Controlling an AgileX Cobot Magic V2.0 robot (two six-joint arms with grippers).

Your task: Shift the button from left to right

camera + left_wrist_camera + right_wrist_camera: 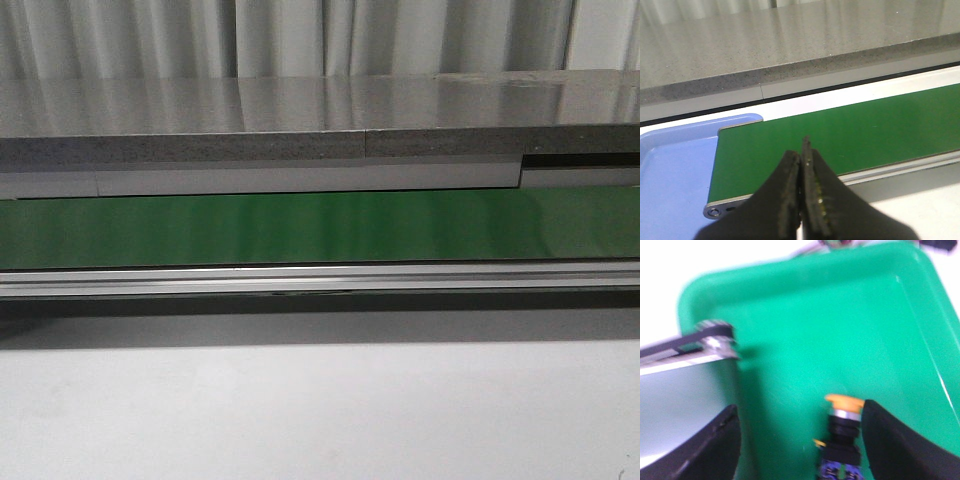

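Across the middle of the front view runs a flat green conveyor belt [320, 228], with a white bench [320, 410] below, a speckled grey counter [300, 120] above and pale curtains [300, 35] along the top. The left gripper [801, 165] has its fingers pressed together over the belt beside a light blue plastic tray [670, 170]. The right gripper [800, 440] has its fingers spread apart over a green plastic tray [840, 315], where the orange-capped, black-bodied button [844, 432] lies at lower centre.

**Lighting's fine, sharpness not so much**

Front view is evenly lit and a bit soft, with pale streaks of glare on the grey countertop [300, 105] and a dark shadow band under the conveyor belt [320, 228]. Left wrist view is the cleanest, though the left gripper [801, 150] up close is dark and fuzzy. Right wrist view is smeared all over: washed-out white beyond the green tray [850, 315], and the button [842, 430] between the right gripper's fingers [910, 440] is blurry.
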